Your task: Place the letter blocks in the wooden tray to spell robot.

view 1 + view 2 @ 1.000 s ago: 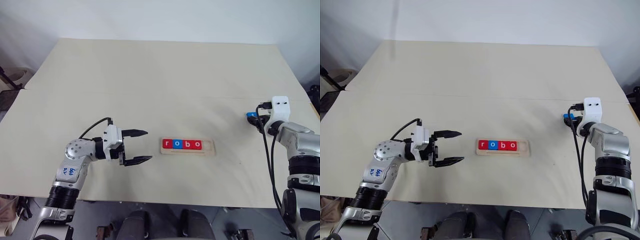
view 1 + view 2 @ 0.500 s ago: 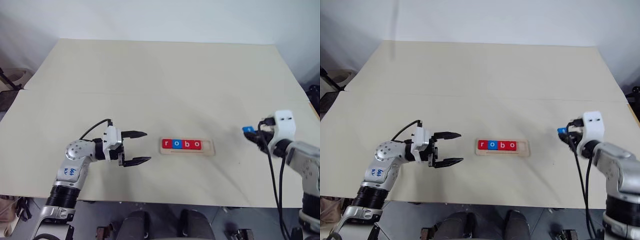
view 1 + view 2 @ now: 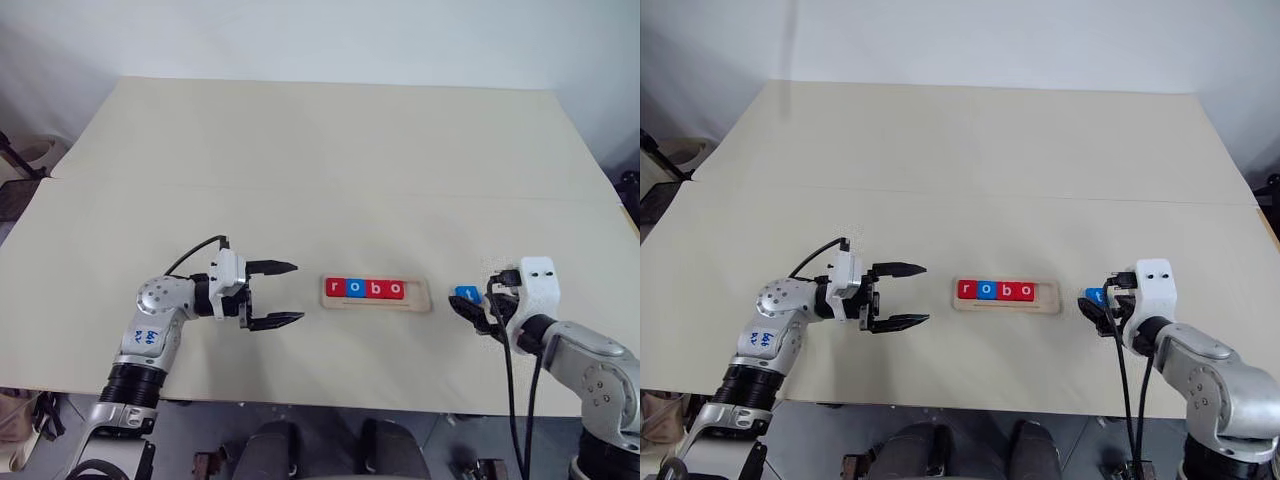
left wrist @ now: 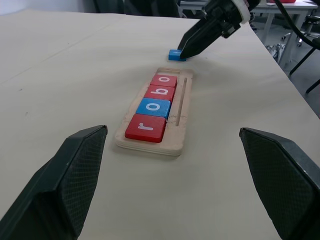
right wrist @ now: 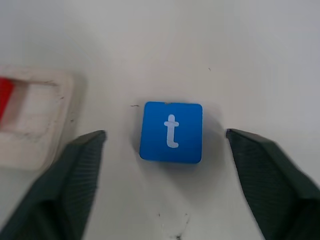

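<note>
We see the wooden tray [image 3: 377,291] lying flat mid-table, 4 letter blocks [image 3: 365,289] seated in its slot reading "robo", the end cell bare. Just beside that end lies the blue t block [image 5: 171,132] on the table, between the spread fingers of our right gripper [image 3: 474,314]. Our left gripper [image 3: 277,294] hangs open too. We judge the tile light, rigid and smooth: pinch its 2 opposite side edges.
</note>
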Tool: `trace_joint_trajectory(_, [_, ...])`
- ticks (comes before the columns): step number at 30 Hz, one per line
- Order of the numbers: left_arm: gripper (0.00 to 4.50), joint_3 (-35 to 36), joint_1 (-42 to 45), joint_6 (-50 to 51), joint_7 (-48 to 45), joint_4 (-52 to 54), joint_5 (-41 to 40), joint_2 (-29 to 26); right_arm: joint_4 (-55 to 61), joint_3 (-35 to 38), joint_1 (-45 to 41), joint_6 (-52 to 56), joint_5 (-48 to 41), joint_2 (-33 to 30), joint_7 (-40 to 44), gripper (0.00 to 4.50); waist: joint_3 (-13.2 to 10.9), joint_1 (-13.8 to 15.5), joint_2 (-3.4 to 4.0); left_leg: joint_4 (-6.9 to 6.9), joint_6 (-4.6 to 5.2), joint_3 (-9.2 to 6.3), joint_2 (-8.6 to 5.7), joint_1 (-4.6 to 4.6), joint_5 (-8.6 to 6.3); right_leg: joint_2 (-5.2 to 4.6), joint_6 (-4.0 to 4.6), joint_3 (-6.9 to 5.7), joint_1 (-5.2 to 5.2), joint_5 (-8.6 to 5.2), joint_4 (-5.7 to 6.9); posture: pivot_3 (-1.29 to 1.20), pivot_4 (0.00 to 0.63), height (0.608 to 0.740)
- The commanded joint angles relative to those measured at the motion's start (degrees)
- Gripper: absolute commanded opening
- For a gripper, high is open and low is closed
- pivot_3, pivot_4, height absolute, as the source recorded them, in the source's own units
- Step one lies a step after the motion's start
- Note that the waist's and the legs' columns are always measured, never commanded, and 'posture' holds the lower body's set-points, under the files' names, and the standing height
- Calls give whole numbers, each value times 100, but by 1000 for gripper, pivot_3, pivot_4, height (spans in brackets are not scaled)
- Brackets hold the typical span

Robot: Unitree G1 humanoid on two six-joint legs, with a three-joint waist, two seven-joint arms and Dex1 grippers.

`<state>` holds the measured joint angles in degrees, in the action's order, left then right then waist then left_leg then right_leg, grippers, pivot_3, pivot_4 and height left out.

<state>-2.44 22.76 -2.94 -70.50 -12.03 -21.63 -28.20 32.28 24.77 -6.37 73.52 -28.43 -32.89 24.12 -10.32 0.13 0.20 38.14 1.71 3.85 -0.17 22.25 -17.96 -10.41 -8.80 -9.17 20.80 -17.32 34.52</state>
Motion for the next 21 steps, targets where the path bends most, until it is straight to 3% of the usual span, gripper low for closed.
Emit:
trace_joint_trajectory(1, [4500,50,19,-81,16,146,1,-31,-502,-209,261,-1291,-24,-1077,1482,4448,0,0,-1,0,1,-1,-3,-1,-1,1,0,-2,-3,0,-2,0,150,740])
trace_joint_trajectory(4, [4500,60,-4,-95,18,154,2,-39,-1440,-668,274,-2695,342,-1959,2597,4448,-2,-12,-5,-2,2,2,-2,-5,-1,4,0,-5,-10,0,-10,0,150,740])
trace_joint_trajectory(8, [4500,69,8,-129,14,204,-5,-40,-2832,-1454,-275,-4555,937,-2511,3762,4448,-2,-35,-5,0,2,7,-1,-9,-1,4,-1,-2,-10,0,-7,0,150,740])
trace_joint_trajectory(11, [4500,44,-7,-219,-67,255,11,-71,-3957,-2134,-1075,-5528,1435,-2586,4355,4448,-3,-43,-6,2,1,10,0,-11,-1,4,-1,-1,-10,0,-6,0,150,740])
trace_joint_trajectory(18, [4500,33,-54,-145,-125,457,-51,-130,-5505,-2980,-2284,-6572,2020,-2333,5177,4448,-5,-7,-9,10,0,0,3,-1,0,0,-5,-12,-13,3,-13,0,150,740])
trace_joint_trajectory(21, [4500,55,-74,-111,-102,529,-62,-153,-5828,-3244,-2474,-6773,2227,-2420,5589,3839,-5,-3,-9,11,0,-6,6,-1,0,0,-5,-17,-17,3,-13,0,150,740])
